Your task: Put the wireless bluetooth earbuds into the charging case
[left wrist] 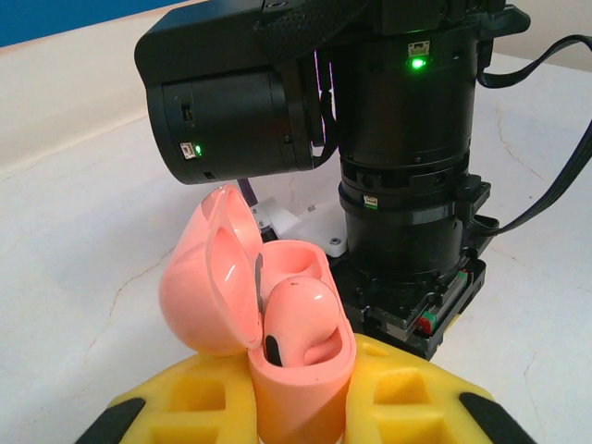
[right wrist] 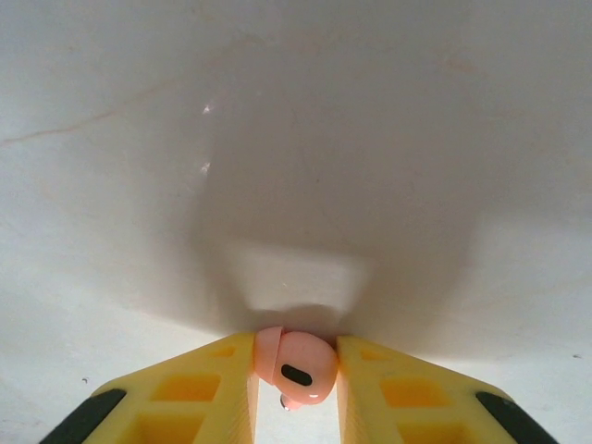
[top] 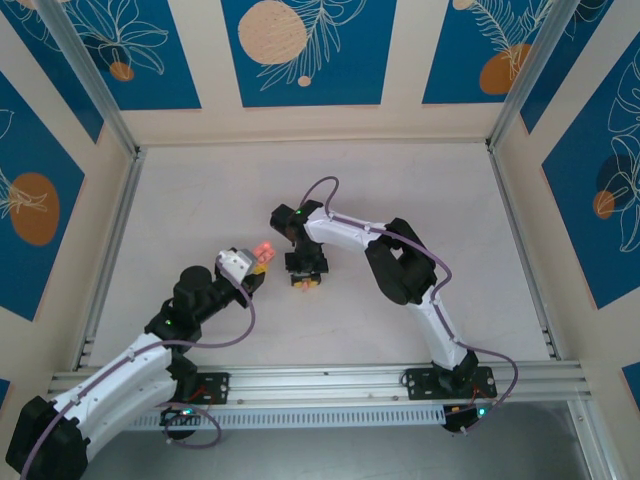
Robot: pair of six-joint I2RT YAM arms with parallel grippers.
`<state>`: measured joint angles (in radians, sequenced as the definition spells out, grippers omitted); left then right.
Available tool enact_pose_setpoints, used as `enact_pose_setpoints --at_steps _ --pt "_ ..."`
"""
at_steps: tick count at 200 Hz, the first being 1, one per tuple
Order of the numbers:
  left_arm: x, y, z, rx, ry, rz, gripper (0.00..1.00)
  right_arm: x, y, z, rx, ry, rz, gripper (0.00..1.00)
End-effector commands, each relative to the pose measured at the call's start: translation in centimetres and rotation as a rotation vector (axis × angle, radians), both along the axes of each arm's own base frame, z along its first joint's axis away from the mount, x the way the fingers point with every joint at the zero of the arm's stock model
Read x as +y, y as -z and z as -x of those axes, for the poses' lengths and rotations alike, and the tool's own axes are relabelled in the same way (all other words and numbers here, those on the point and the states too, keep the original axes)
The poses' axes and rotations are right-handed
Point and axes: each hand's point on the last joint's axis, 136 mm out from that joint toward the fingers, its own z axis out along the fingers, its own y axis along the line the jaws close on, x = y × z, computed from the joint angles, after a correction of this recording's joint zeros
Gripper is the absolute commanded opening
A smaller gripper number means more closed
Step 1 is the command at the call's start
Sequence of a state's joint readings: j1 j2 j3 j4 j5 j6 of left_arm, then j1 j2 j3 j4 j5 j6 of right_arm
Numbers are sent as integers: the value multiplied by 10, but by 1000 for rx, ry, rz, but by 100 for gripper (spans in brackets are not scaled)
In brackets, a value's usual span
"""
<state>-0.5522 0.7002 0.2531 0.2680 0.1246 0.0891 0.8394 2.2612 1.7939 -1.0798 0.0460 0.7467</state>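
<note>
At the left, the left claw (left wrist: 301, 421) is seen clamped on the charging case (left wrist: 305, 375), whose lower body is gripped between the yellow fingers (left wrist: 190, 398). The case is held upright, with its lid (left wrist: 208, 282) swung open to the left. The first earbud (left wrist: 301, 314) is seated in the paler interior, its rounded head standing above the rim. The pocket beside it, next to the lid, cannot be made out clearly. In the overhead view the case is shown as a coral-pink spot at the tip of the left arm, near the middle of the table (top: 200, 200).

Just to the right of it, the right claw (right wrist: 296, 407) is pointed down at the table, and its black wrist is seen close behind the open case in the left wrist view. The right claw is closed on the second earbud (right wrist: 298, 363), which is pinched between its two yellow fingers with a dark oval mark turned toward the camera. A soft shadow is cast on the white table beneath it.
</note>
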Motion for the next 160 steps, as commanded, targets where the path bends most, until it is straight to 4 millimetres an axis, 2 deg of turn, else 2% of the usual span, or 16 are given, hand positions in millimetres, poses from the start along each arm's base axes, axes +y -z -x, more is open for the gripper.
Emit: enact_pose_setpoints --at_steps 1,50,113,134,160 --pt "2 -12 -2 -32 -10 0 17 -6 4 3 12 -10 41 25" --pt "-2 -9 -2 -17 6 -1 17 -7 -10 -6 -70 19 -17 23" --pt "-17 10 -5 29 54 40 16 -28 -32 -20 -222 94 -78 21" --pt "-23 16 -6 50 75 54 16 -33 -46 -27 -299 109 -106 21" --pt "-31 13 -8 60 99 92 16 -40 -72 -40 -445 103 -133 21"
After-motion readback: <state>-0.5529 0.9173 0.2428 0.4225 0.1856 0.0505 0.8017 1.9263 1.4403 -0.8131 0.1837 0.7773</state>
